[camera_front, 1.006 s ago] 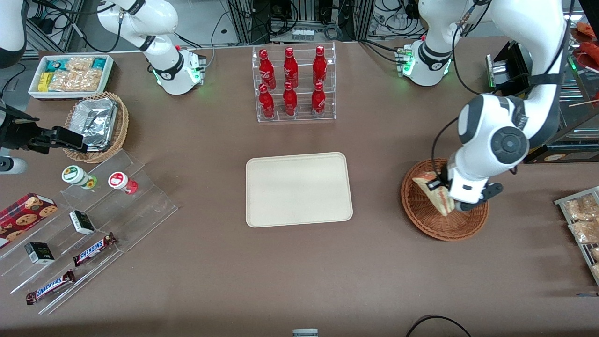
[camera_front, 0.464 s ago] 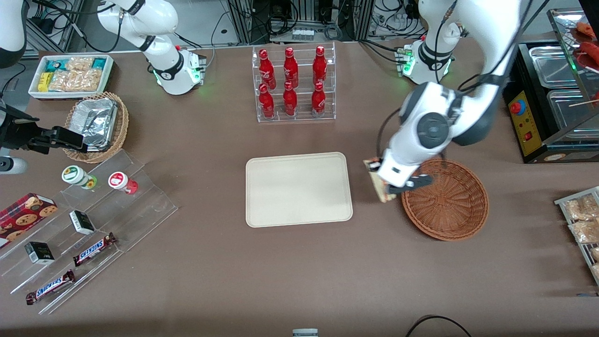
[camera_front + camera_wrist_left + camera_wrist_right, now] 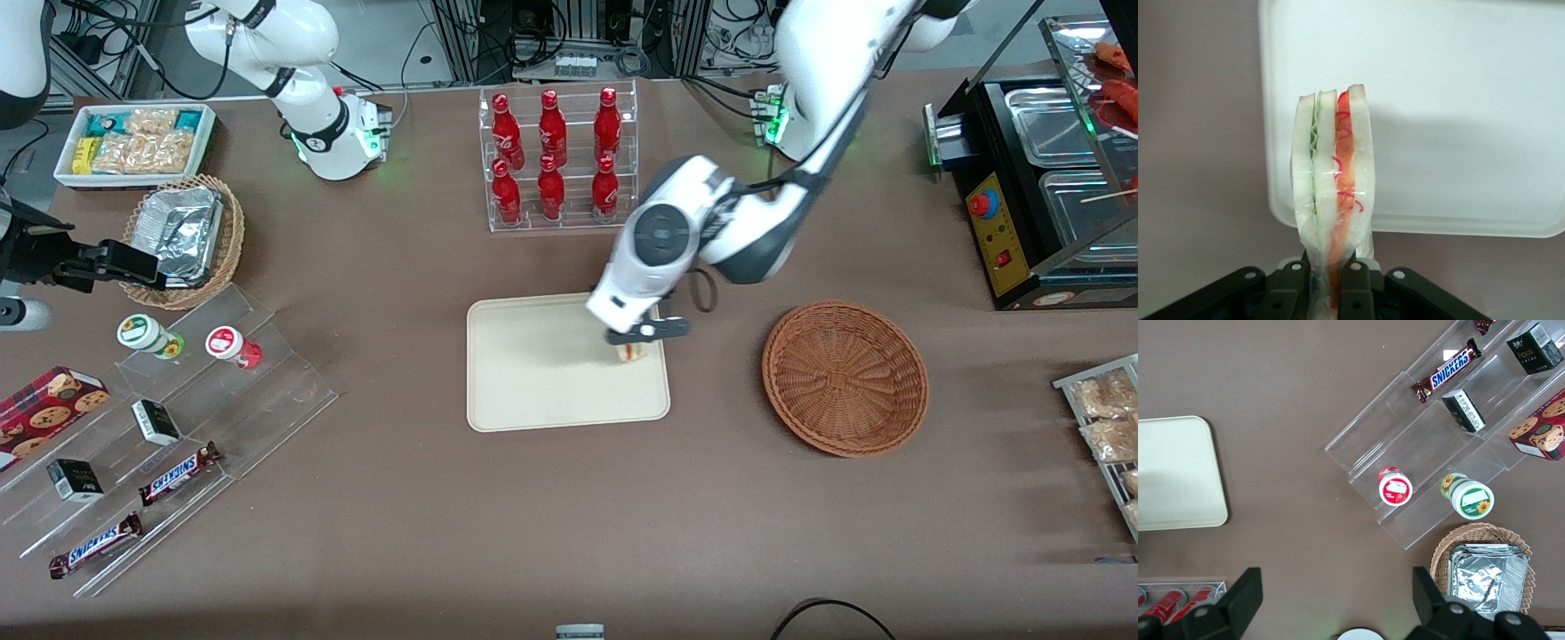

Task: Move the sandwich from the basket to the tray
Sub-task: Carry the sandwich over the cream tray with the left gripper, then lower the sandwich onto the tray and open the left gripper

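Observation:
The sandwich [image 3: 1333, 187], a plastic-wrapped wedge of white bread with green and red-orange layers, hangs upright with my gripper [image 3: 1329, 275] shut on its thin end. In the front view the gripper [image 3: 636, 340] hovers over the cream tray [image 3: 533, 382], above the tray edge nearest the basket, and only a tip of the sandwich [image 3: 629, 354] shows under it. The tray [image 3: 1458, 133] lies beneath the sandwich. The reddish-brown wicker basket [image 3: 845, 378] holds nothing and sits beside the tray, toward the working arm's end. The tray's corner [image 3: 1171, 473] also shows in the right wrist view.
A clear rack of red bottles [image 3: 557, 160] stands farther from the front camera than the tray. A tan basket with a foil container [image 3: 182, 238], a white snack bin [image 3: 133, 142] and a stepped acrylic shelf [image 3: 178, 418] lie toward the parked arm's end. A black appliance [image 3: 1022, 204] stands near the basket.
My gripper has carried the sandwich up out of the basket, across the bare table and over the tray's edge. The basket now holds nothing.

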Tool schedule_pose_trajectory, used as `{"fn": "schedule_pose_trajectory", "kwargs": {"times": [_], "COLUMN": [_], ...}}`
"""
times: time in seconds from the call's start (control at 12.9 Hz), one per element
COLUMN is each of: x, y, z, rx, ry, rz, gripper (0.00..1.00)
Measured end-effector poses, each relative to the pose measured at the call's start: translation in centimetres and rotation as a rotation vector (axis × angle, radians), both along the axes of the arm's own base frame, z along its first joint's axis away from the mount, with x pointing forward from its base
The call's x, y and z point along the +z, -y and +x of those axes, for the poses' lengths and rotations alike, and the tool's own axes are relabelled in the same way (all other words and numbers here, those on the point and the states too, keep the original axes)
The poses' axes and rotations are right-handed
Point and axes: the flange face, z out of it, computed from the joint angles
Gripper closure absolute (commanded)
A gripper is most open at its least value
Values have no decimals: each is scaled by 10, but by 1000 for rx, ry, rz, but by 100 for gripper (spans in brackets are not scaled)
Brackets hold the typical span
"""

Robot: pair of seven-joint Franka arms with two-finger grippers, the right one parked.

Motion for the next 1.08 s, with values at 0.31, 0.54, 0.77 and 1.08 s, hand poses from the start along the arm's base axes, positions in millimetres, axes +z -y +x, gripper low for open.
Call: {"fn": "schedule_pose_trajectory", "kwargs": {"times": [0.31, 0.54, 0.77, 1.08], "x": [-32, -44, -55, -64], "y": [53, 66, 83, 93], "z": [-1, 13, 18, 27], "rx": [-11, -14, -28, -35], "ry": [32, 44, 58, 78], "rz": [23, 8, -4, -9], "gripper": [100, 100, 100, 100]}}
